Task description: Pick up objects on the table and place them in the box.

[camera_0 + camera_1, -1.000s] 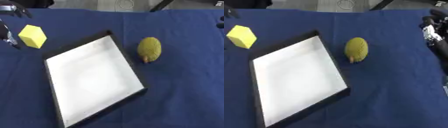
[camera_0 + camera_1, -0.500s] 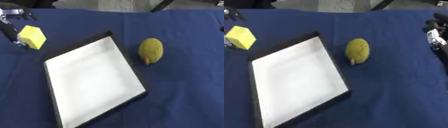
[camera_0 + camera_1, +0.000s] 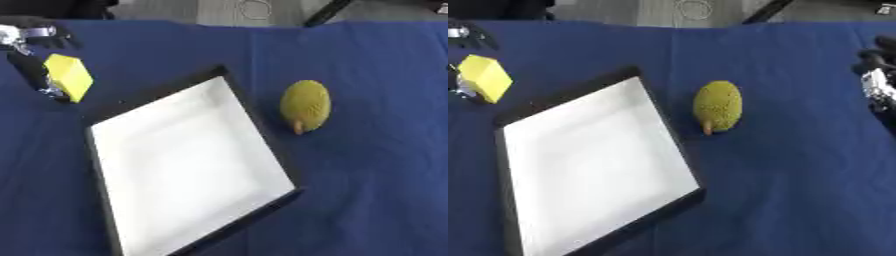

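box's near corner (image 3: 131,250) cut off, right hand (image 3: 878,82) cropped, blurred

Table (image 3: 376,190) covered in dark blue cloth. Directly on it: black-rimmed box (image 3: 188,165) with white floor, set askew left of centre; bumpy yellow-green fruit (image 3: 305,104) just right of box; yellow block (image 3: 69,77) near far-left corner.

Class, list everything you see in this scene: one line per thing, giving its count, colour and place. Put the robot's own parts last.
Cloth: one, dark blue, covering the table.
Box: one, shallow, white inside with a black rim, left of centre, empty.
Block: one, yellow, far left, beyond the box's corner.
Fruit: one, bumpy yellow-green with a short stem, right of the box.
Cable: one, pale, coiled on the floor beyond the table.
Left hand: one, black and silver, at the block's left side.
Right hand: one, black and silver, right edge.
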You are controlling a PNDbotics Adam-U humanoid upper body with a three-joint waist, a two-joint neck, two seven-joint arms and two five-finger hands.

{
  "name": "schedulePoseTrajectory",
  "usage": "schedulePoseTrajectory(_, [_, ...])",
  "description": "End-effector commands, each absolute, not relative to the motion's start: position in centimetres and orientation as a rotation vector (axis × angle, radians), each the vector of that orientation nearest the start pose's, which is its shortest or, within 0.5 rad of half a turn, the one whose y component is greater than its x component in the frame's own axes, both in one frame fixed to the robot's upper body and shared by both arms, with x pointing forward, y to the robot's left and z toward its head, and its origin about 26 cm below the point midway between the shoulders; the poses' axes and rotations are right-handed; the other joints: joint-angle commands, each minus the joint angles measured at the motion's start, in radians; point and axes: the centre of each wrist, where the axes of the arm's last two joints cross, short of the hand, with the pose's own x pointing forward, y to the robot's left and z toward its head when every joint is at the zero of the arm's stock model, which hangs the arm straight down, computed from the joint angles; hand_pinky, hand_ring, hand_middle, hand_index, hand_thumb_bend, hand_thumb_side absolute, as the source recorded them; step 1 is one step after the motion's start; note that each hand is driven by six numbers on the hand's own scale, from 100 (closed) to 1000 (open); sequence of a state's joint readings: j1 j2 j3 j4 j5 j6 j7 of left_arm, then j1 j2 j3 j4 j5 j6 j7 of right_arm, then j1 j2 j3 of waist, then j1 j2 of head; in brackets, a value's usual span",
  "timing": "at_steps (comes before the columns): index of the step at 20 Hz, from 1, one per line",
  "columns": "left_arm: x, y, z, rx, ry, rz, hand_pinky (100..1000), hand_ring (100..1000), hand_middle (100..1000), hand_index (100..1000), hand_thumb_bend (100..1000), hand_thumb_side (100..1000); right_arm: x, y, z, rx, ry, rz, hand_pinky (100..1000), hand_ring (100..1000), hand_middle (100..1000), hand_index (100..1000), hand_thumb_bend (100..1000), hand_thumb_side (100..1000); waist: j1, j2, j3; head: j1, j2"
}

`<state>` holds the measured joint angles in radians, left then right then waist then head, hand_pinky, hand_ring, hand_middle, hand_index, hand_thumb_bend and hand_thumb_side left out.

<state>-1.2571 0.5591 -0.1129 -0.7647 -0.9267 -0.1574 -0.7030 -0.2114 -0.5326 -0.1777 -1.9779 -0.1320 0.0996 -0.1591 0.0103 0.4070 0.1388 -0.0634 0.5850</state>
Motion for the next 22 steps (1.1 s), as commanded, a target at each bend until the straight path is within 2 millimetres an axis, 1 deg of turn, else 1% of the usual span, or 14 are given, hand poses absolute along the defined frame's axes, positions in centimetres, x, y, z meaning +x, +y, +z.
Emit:
schedulePoseTrajectory(1, [49.12,30.68,34.63,0.950,-1.185,-1.523,887,881,917,873,720,100,28.29,-33.87,22.39,-0.478,-2.162,0.181,1000,780,765,895,100,541,0.012,-0.004,-0.002,0.003,-0.014])
schedulePoseTrajectory(6, [49.18,30.81,34.48,0.943,-1.153,-1.543,889,878,912,861,691,100,28.30,-33.81,22.31,-0.475,-2.160,0.180,1000,778,763,894,100,540,0.013,-0.001,-0.004,0.006,-0.016])
schedulePoseTrajectory(15, [49.12,31.38,34.56,0.983,-1.103,-1.533,899,878,915,859,696,100,28.31,-33.67,22.06,-0.471,-2.148,0.186,1000,776,760,894,100,545,0.015,0.003,-0.002,0.004,-0.021])
schedulePoseTrajectory(18, [49.16,31.49,34.47,0.998,-1.090,-1.525,895,870,896,850,699,100,28.31,-33.62,21.99,-0.470,-2.144,0.189,1000,777,761,894,100,546,0.014,0.004,-0.002,0.004,-0.023])
schedulePoseTrajectory(22, [49.24,31.33,34.38,0.993,-1.107,-1.529,851,819,811,820,703,100,28.31,-33.56,21.87,-0.468,-2.138,0.193,1000,777,761,894,100,547,0.013,0.004,-0.002,0.003,-0.025])
